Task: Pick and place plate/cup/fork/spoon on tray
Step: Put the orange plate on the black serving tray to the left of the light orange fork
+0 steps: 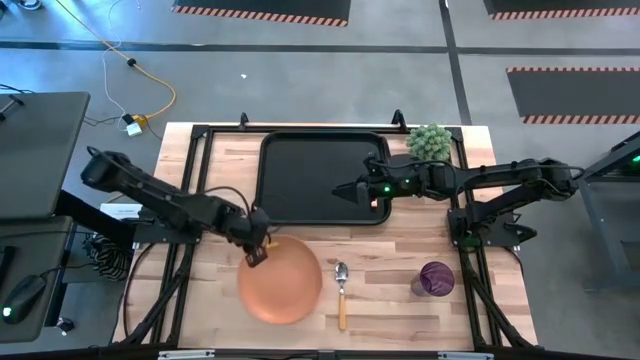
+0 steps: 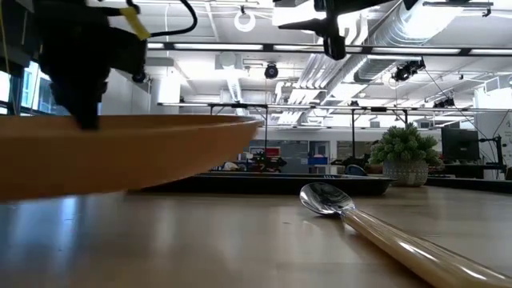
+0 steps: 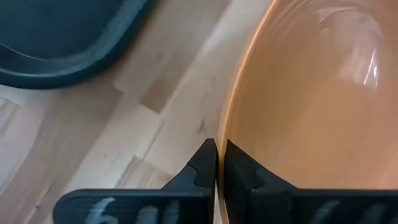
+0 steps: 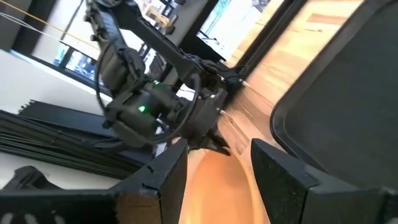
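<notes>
The orange plate (image 1: 282,282) is near the table's front, left of the middle; it fills the left of the low view (image 2: 120,152). My left gripper (image 1: 257,250) is shut on its far-left rim. The spoon (image 1: 341,290) lies flat on the table to the plate's right, its bowl toward the far side. The dark purple cup (image 1: 436,278) stands upright at the front right. The black tray (image 1: 320,178) lies at the far middle. My right gripper (image 1: 345,190) is open and empty above the tray's near right part. The fork's handle end shows on the tray, beside my right gripper. My left gripper pinches the plate's rim (image 3: 221,134) between its two fingers, one finger (image 3: 242,171) over the plate's inner side and one (image 3: 202,169) outside it. The fingers come slanting down from the table's left and far side. The plate is clear of the table.
A green bushy plant (image 1: 428,143) in a pot stands at the tray's far right corner. Bare wood shows between the tray's near rim and the plate. The right wrist view looks across the tray (image 4: 348,112) at my left arm (image 4: 149,106).
</notes>
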Motion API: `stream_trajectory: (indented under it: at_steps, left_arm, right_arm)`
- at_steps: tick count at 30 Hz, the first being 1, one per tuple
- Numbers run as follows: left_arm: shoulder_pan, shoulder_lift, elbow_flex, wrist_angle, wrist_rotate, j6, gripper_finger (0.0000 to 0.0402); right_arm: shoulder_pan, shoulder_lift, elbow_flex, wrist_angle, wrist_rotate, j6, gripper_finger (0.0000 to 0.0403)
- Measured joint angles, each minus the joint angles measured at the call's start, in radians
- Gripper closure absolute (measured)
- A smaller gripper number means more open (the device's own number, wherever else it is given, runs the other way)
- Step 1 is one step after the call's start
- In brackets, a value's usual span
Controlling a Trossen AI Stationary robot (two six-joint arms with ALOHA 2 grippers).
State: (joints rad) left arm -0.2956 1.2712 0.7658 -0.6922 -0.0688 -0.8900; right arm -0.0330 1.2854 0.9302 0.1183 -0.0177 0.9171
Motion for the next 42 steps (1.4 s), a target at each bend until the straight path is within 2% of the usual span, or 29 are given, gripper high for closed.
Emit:
stream_trajectory:
  at_steps: [11,16,23,31,36,42]
  left_arm:
    - [0.202,-0.008,0.0,0.148,-0.034,-0.157,0.0401]
    - [0.343,-0.004,0.0,0.172,-0.068,-0.192,0.0401]
    - [0.54,-0.004,0.0,0.277,-0.017,-0.101,0.0401]
    - [0.72,-0.004,0.014,0.296,0.074,0.008,0.0401]
    - [0.803,0.006,0.096,0.287,0.103,0.117,0.0401]
    - [0.868,0.089,0.204,0.17,0.104,0.207,0.0401]
  right_arm:
    - [-0.027,0.0,0.0,0.187,-0.001,-0.002,0.0236]
    - [-0.06,0.0,0.0,0.267,-0.071,-0.002,0.0236]
    - [-0.114,0.0,0.0,0.38,-0.155,-0.002,0.0236]
    - [-0.162,0.0,0.0,0.403,-0.158,-0.002,0.0236]
    - [-0.185,0.0,0.0,0.403,-0.158,-0.002,0.0236]
    - [-0.205,0.0,0.0,0.403,-0.155,-0.001,0.0236]
